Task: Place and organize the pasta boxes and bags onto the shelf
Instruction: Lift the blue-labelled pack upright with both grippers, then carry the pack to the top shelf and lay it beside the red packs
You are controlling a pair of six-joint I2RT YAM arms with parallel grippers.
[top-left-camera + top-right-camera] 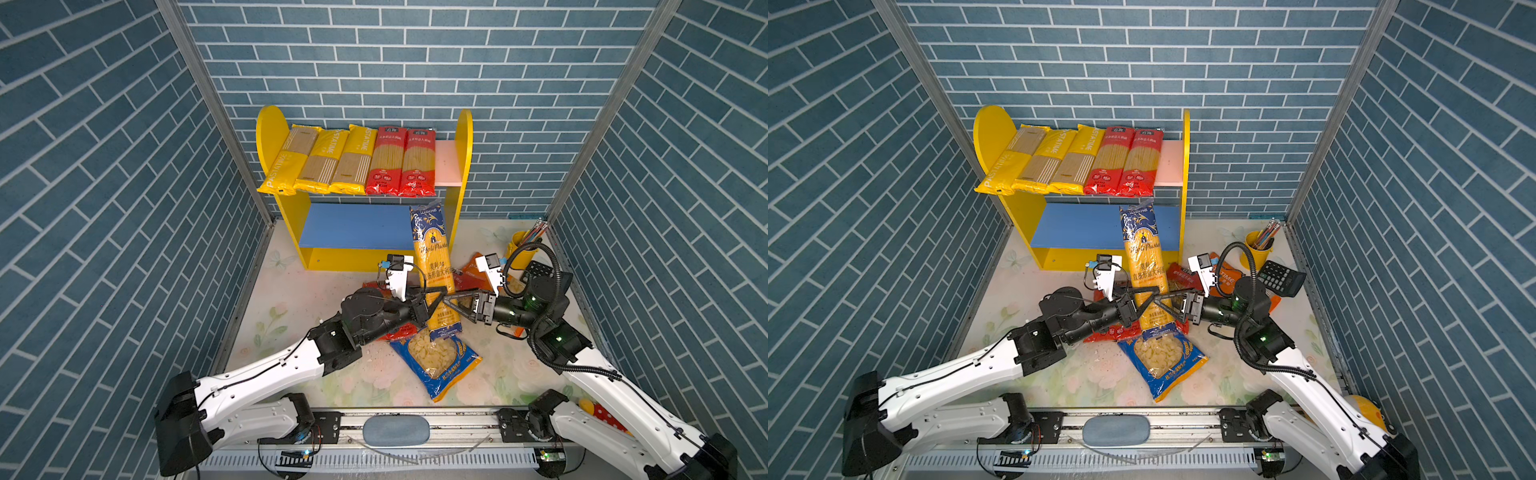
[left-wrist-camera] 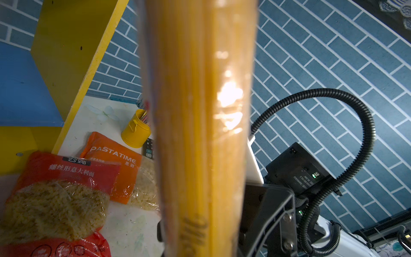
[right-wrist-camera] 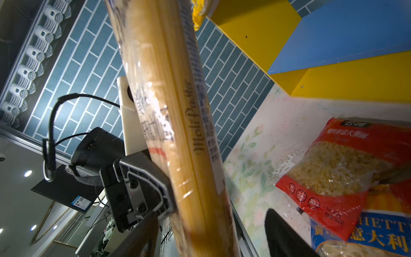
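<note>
The shelf (image 1: 463,166) stands at the back wall, with three yellow spaghetti packs (image 1: 320,160) and two red ones (image 1: 401,162) on its pink upper board. Its blue lower board (image 1: 353,226) is bare. A yellow-and-blue spaghetti pack (image 1: 432,257) (image 1: 1144,257) hangs before the shelf, its top end at the blue board's right part. My left gripper (image 1: 434,299) (image 1: 1148,297) is shut on this pack (image 2: 200,111). My right gripper (image 1: 451,305) (image 3: 211,238) stands open around it from the other side. A blue short-pasta bag (image 1: 436,361), a red bag (image 2: 60,189) and an orange bag (image 2: 113,160) lie on the table.
A yellow pencil cup (image 1: 521,249) and a black calculator (image 1: 1279,278) sit at the back right corner. A red-dotted plush toy (image 1: 602,415) shows behind the right arm. Blue brick walls close in both sides and the back.
</note>
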